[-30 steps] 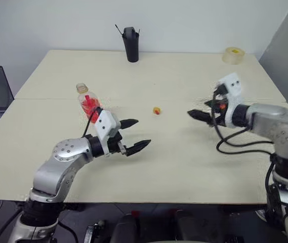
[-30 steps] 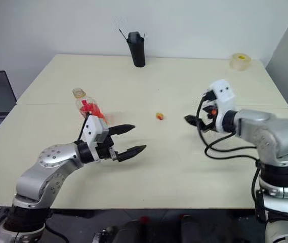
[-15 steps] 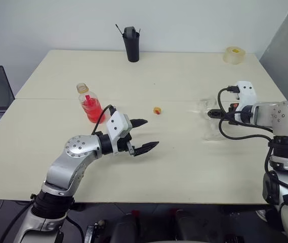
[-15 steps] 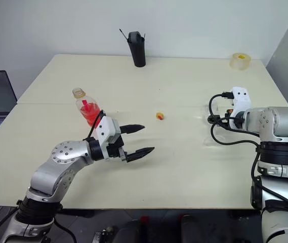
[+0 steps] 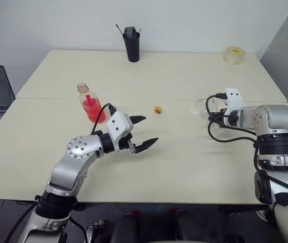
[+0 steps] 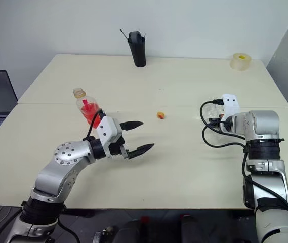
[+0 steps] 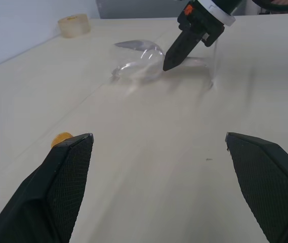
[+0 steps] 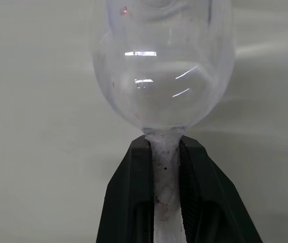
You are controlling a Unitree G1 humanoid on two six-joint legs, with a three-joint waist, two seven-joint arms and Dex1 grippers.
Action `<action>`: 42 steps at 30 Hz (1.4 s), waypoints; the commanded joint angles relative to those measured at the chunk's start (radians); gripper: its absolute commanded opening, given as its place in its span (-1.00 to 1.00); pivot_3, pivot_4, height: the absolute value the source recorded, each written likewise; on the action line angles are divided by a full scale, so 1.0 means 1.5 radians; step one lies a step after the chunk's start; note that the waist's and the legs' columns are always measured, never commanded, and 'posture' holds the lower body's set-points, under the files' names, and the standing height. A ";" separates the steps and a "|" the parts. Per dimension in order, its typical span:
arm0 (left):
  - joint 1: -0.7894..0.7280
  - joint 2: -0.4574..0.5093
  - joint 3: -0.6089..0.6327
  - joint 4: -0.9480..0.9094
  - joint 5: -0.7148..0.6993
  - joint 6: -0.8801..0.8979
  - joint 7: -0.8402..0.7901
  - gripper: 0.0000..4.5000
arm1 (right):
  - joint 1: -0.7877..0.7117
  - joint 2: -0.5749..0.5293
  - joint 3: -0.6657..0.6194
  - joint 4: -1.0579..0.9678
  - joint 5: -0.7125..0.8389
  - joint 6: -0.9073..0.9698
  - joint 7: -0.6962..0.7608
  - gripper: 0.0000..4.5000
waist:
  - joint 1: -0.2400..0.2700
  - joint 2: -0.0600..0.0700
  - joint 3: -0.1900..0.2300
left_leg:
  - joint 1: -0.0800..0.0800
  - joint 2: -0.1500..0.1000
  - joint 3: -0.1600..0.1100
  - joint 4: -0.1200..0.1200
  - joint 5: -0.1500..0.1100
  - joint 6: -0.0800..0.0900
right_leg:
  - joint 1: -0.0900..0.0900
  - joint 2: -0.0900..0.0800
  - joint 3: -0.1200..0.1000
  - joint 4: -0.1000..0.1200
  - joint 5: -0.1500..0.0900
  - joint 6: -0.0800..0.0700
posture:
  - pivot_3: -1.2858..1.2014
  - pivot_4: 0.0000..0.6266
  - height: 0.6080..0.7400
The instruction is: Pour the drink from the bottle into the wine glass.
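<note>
From the head cameras I see the table [image 5: 184, 167] with the bottle [image 5: 89, 104] upright at about 10 o'clock, uncapped, the drink [image 5: 91, 110] red in its lower body. My left gripper [image 5: 145, 132] hovers beside it, fingers spread, grasping nothing. A yellow cap [image 5: 157, 110] lies near centre. At 3 o'clock my right gripper [image 5: 208, 108] reaches the wine glass [image 5: 203, 107].

Left wrist view: the glass lies on its side.

Right wrist view: my fingers [image 8: 133, 202] are clenched around the stem just under the bowl.
</note>
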 commanded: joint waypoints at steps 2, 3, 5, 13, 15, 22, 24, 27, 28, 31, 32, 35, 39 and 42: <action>0.000 -0.005 0.013 -0.009 0.004 -0.015 0.009 1.00 | -0.011 -0.014 0.012 -0.025 -0.014 -0.026 0.012 -0.86 | 0.000 0.000 0.000 | 0.000 0.000 0.000 0.000 0.000 0.000 | 0.000 0.000 0.000 0.000 0.000 0.000 | 0.03 -0.52 1.00; -0.001 -0.005 0.013 -0.007 0.005 -0.017 0.009 1.00 | -0.013 -0.013 0.012 -0.040 -0.014 -0.033 0.013 -0.86 | 0.000 0.000 0.000 | 0.000 0.000 0.000 0.000 0.000 0.000 | 0.000 0.000 0.000 0.000 0.000 0.000 | 0.03 -0.52 1.00; -0.003 -0.004 0.015 -0.002 0.007 -0.020 0.011 1.00 | -0.010 -0.002 0.012 -0.106 -0.007 -0.092 0.029 -0.86 | 0.000 0.001 0.000 | 0.000 0.000 0.000 0.000 0.000 0.000 | 0.000 0.000 0.000 0.000 0.000 0.000 | 0.03 -0.52 1.00; -0.011 -0.005 0.016 0.018 0.012 -0.033 0.013 1.00 | 0.057 0.116 0.092 -0.223 -0.043 -0.431 0.063 -0.86 | -0.006 0.002 0.001 | 0.000 0.001 0.000 0.000 0.000 0.000 | -0.001 0.000 0.000 0.000 0.000 0.000 | 0.03 -0.52 1.00; -0.014 -0.003 0.017 0.022 0.013 -0.034 0.012 1.00 | 0.077 0.189 0.097 -0.202 -0.045 -0.528 0.043 -0.86 | -0.005 0.002 0.001 | 0.000 0.000 0.000 0.000 0.000 0.000 | 0.000 0.000 0.000 0.001 0.000 0.000 | 0.03 -0.52 1.00; -0.004 0.022 0.028 0.016 0.022 -0.026 0.011 1.00 | 0.117 0.341 0.155 -0.008 -0.136 -0.796 -0.020 -0.86 | -0.005 0.002 0.001 | 0.000 0.000 0.000 0.000 0.001 -0.002 | -0.001 0.000 -0.001 0.001 0.000 0.000 | 0.03 -0.52 1.00; 0.000 0.030 0.033 0.014 0.021 -0.025 0.009 1.00 | 0.111 0.358 0.162 0.037 -0.152 -0.834 -0.024 -0.86 | -0.006 0.002 0.001 | 0.000 0.000 0.000 0.000 0.002 -0.003 | -0.001 0.000 0.000 0.001 0.000 0.000 | 0.03 -0.52 1.00; 0.004 0.035 0.036 0.009 0.020 -0.023 0.010 1.00 | 0.116 0.362 0.181 0.094 -0.187 -0.841 -0.030 -0.86 | -0.006 0.002 0.001 | 0.000 0.000 0.000 0.000 0.002 -0.003 | -0.001 0.000 -0.001 0.001 0.000 0.000 | 0.03 -0.52 1.00; 0.005 0.036 0.037 0.007 0.020 -0.022 0.010 1.00 | 0.119 0.358 0.191 0.106 -0.202 -0.834 -0.029 -0.86 | -0.006 0.002 0.001 | 0.000 0.000 0.000 0.000 0.002 -0.003 | -0.001 0.000 -0.001 0.001 0.000 0.000 | 0.03 -0.52 1.00; 0.008 0.036 0.037 -0.002 0.018 -0.017 0.012 1.00 | 0.137 0.340 0.195 0.107 -0.215 -0.789 -0.022 -0.86 | -0.006 0.001 0.001 | 0.001 0.000 0.000 0.000 0.002 -0.003 | 0.000 0.000 0.000 0.001 0.000 0.000 | 0.03 -0.52 1.00; 0.009 0.037 0.038 -0.003 0.017 -0.016 0.011 1.00 | 0.142 0.334 0.189 0.102 -0.214 -0.778 -0.022 -0.86 | -0.005 0.002 0.001 | 0.001 0.000 -0.001 0.000 0.002 -0.003 | 0.000 0.000 -0.001 0.001 0.000 0.000 | 0.03 -0.52 1.00; 0.009 0.038 0.039 -0.002 0.017 -0.016 0.009 1.00 | 0.160 0.313 0.177 0.087 -0.215 -0.771 -0.019 -0.86 | -0.002 0.001 0.000 | 0.001 0.000 -0.001 0.000 0.002 -0.003 | 0.000 0.000 -0.001 0.001 0.000 0.000 | 0.03 -0.52 1.00; -0.007 0.039 0.032 0.015 0.022 -0.023 -0.001 1.00 | 0.205 0.273 0.162 0.049 -0.210 -0.770 -0.003 -0.86 | 0.004 0.001 0.000 | 0.001 0.000 -0.001 0.000 0.001 -0.002 | 0.001 -0.001 -0.001 0.000 0.000 0.000 | 0.03 -0.52 1.00; -0.018 0.036 0.028 0.025 0.024 -0.026 -0.007 1.00 | 0.244 0.251 0.153 0.004 -0.202 -0.766 0.007 -0.86 | 0.005 0.000 -0.001 | 0.001 -0.001 -0.001 0.000 0.001 -0.001 | 0.002 -0.001 -0.001 0.000 0.000 0.000 | 0.03 -0.52 1.00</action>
